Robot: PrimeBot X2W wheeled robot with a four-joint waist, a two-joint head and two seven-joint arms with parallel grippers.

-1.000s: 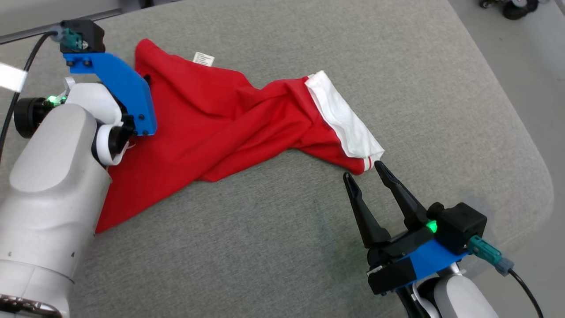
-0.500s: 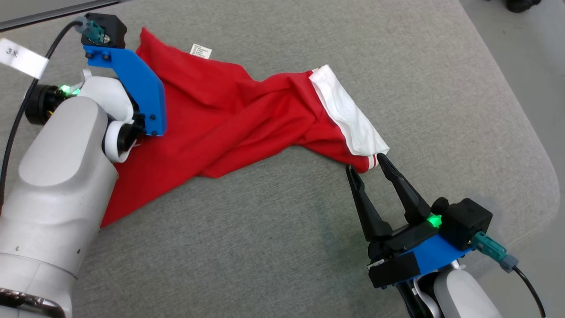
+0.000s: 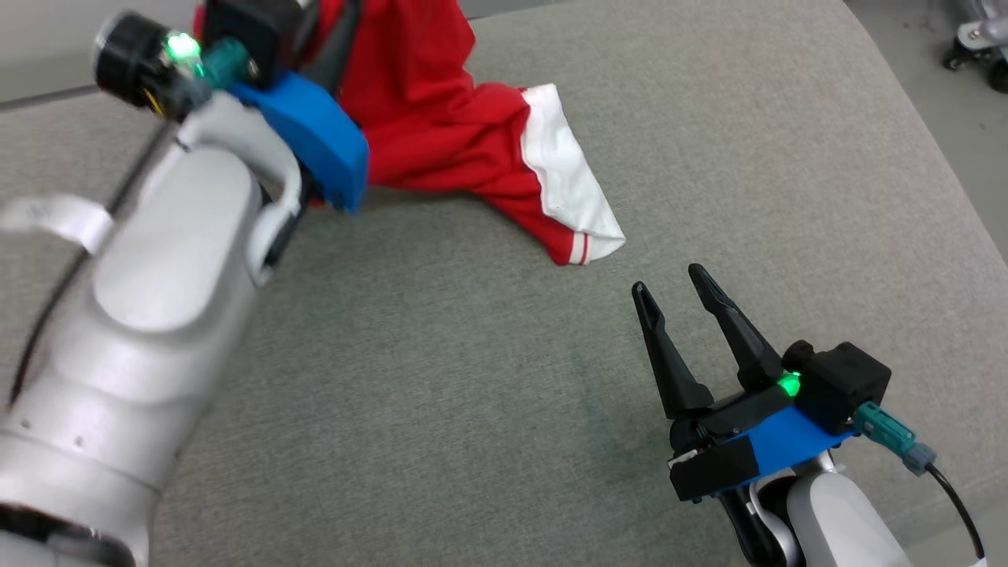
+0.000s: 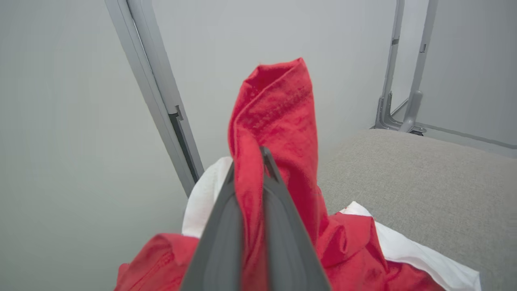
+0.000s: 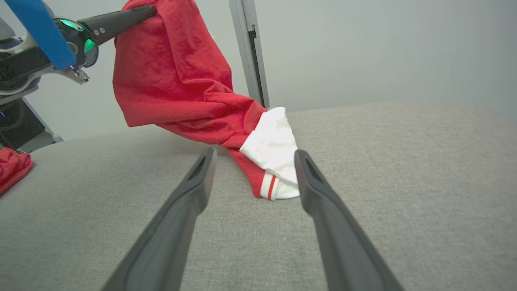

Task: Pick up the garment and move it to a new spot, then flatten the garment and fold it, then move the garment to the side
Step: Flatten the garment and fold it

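Note:
The garment [image 3: 425, 126] is red with a white, red-striped cuff [image 3: 567, 189]. My left gripper [image 4: 248, 159] is shut on a bunched fold of it and holds that end in the air at the back left. In the left wrist view the red cloth [image 4: 278, 105] sticks up past the fingertips. The rest of the garment [image 5: 173, 81] slopes down, and its cuff [image 5: 274, 153] lies on the grey surface. My right gripper [image 3: 668, 281] stands open with nothing in it, low over the surface, a short way in front of the cuff. Its tips [image 5: 255, 152] frame the cuff.
The grey padded table top [image 3: 472, 394] has a rounded right edge [image 3: 957, 236], with floor and caster wheels [image 3: 976, 47] beyond. A grey metal post [image 5: 248, 48] rises behind the table. A bit of red cloth [image 5: 12, 167] lies at the left.
My left gripper has closed on the garment and lifted it up and back. The cuff has slid away from my right gripper, which has barely moved. The head camera has shifted.

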